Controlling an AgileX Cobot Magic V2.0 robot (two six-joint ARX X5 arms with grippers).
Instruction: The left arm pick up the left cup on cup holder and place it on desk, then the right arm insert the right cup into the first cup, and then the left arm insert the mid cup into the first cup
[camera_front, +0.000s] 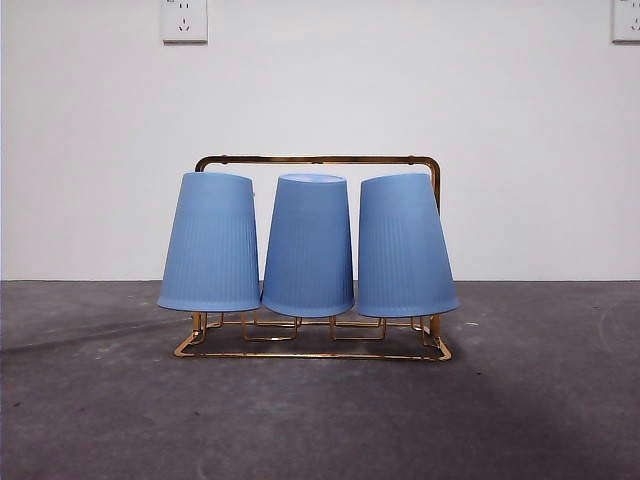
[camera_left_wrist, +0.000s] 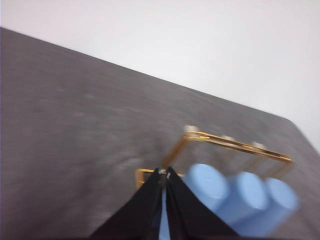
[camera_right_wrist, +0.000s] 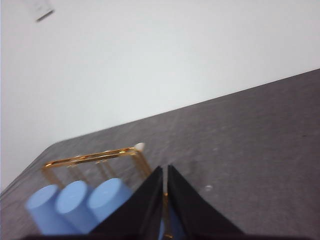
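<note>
The cup holder (camera_front: 318, 160) holds three blue cups — upside down — on the counter (camera_front: 100, 400); both pincers — left pincer (camera_left_wrist: 164, 173), right pincer (camera_right_wrist: 165, 170) — are closed, empty.

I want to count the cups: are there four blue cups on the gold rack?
No, only three blue cups hang upside down side by side on the cup holder in the front view.

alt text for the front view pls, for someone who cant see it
Three blue ribbed cups hang upside down, side by side, on a gold wire cup holder standing on a dark grey desk. A white wall with two sockets is behind; no gripper shows.
</note>
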